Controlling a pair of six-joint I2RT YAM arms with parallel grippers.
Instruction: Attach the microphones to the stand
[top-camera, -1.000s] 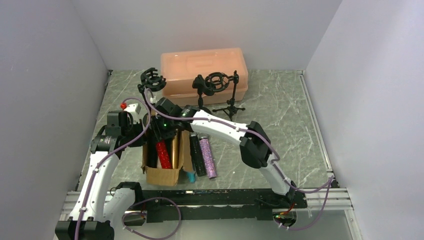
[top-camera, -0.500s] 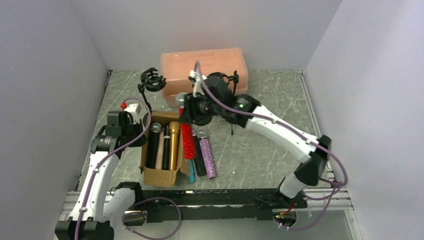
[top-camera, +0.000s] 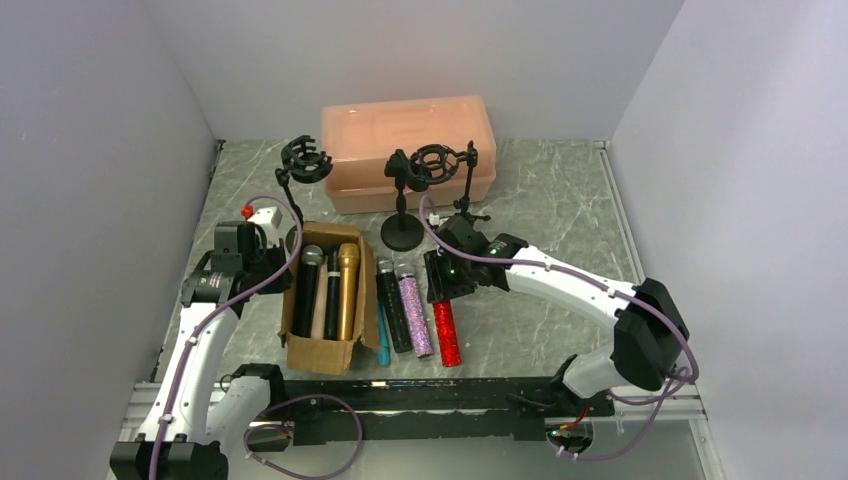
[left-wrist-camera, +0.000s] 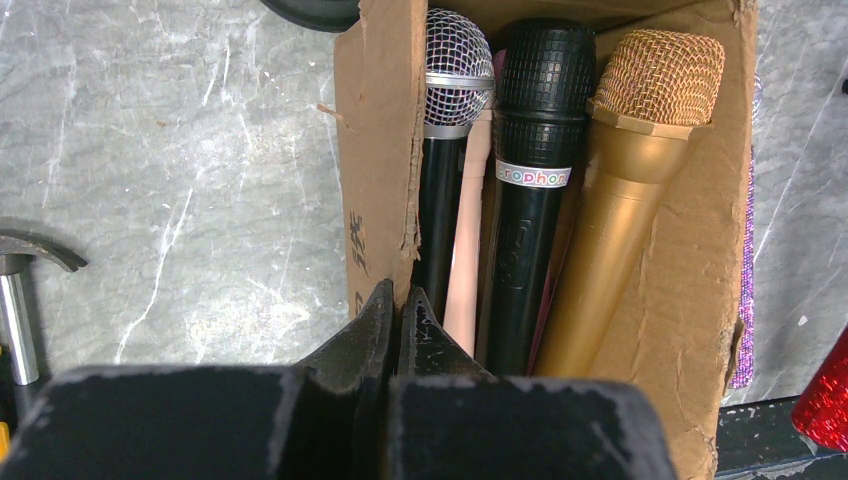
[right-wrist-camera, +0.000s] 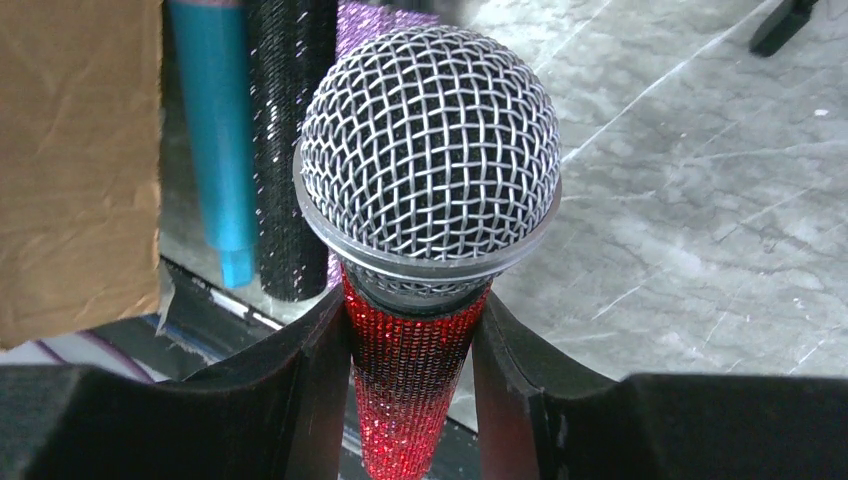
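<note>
Red microphone (top-camera: 446, 335) in right gripper (right-wrist-camera: 410, 350), purple microphone (top-camera: 414, 315) beside.

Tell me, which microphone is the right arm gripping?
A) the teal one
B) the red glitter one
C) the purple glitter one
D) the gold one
B: in the right wrist view the red glitter mic sits clamped between the right arm's jaws, while the gold mic lies in the box.
</note>
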